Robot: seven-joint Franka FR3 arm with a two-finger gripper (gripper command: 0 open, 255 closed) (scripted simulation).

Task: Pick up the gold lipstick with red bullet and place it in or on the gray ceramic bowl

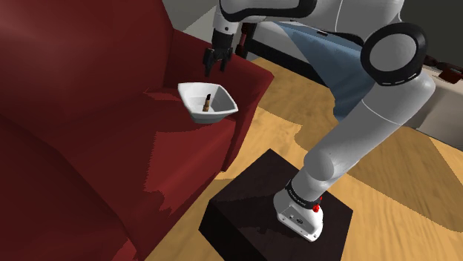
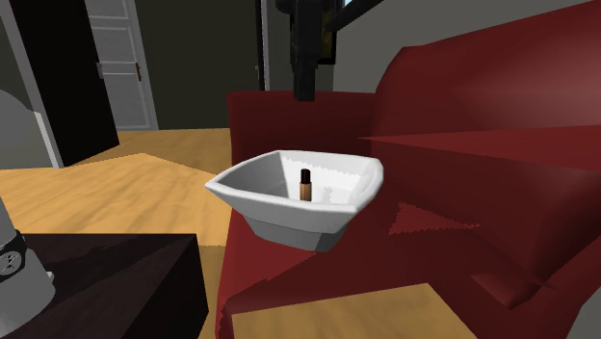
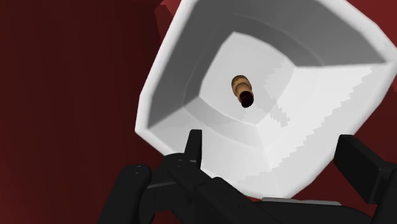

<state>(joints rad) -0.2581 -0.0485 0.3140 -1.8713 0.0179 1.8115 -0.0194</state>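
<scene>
Jaws are spread wide with nothing between them. Right below the gripper (image 1: 214, 67) the lipstick (image 3: 243, 91) stands in the middle of the white bowl (image 2: 289, 226) (it looks upright, not tipped). Under the bowl is the seat of the red sofa (image 1: 74, 111). The job looks done; only backing away is left.
</scene>
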